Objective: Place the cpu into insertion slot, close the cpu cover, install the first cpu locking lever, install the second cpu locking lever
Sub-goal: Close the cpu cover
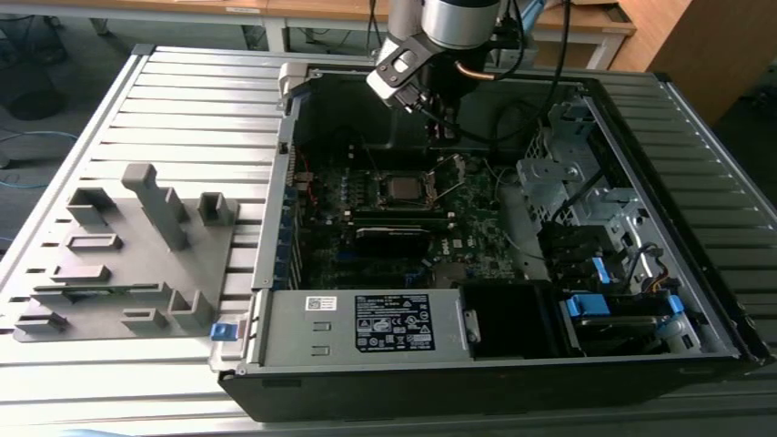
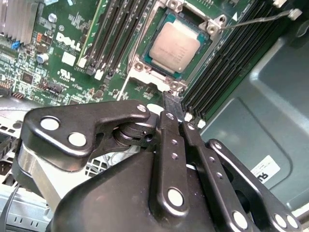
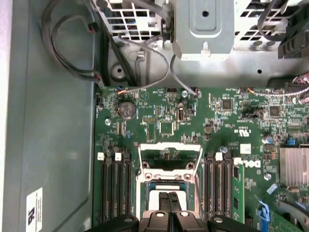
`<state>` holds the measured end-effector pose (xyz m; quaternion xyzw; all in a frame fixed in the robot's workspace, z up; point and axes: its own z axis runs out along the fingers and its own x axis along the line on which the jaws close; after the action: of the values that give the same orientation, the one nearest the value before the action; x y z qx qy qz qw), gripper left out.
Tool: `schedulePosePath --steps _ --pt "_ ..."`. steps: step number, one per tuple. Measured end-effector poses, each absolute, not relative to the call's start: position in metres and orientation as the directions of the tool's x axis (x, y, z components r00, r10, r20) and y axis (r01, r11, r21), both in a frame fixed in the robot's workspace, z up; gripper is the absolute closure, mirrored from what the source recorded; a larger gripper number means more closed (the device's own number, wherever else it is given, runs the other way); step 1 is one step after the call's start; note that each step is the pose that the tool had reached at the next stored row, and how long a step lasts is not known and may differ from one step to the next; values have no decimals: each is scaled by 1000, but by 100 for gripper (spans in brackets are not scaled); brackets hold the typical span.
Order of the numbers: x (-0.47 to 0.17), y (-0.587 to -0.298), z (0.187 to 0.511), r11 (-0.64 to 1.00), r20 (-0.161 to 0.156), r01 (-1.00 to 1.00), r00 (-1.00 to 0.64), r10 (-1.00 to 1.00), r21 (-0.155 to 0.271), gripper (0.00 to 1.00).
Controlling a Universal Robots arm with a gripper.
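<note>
The cpu [image 2: 176, 46] is seated in the insertion slot [image 2: 138, 71], at the centre of the exterior view. The cpu cover [image 3: 169, 146] stands raised. Near it hangs the gripper [image 2: 177, 108], fingers pressed together, gripping nothing.

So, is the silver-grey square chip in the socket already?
In: the silver-grey square chip sits flat inside the silver-rimmed dark square socket.

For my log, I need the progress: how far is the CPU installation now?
Done: the cpu lies in the insertion slot. In hand: nothing; the shut pincer hangs by the slot. Left: the cpu cover looks raised, and a locking lever sticks out free.
</note>
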<state>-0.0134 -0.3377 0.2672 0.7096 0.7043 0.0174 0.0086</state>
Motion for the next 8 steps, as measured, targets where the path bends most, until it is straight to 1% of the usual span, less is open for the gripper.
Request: schedulePosePath --steps 8 --pt "-4 -338 267 -8 13 999 7 1000 37 89"
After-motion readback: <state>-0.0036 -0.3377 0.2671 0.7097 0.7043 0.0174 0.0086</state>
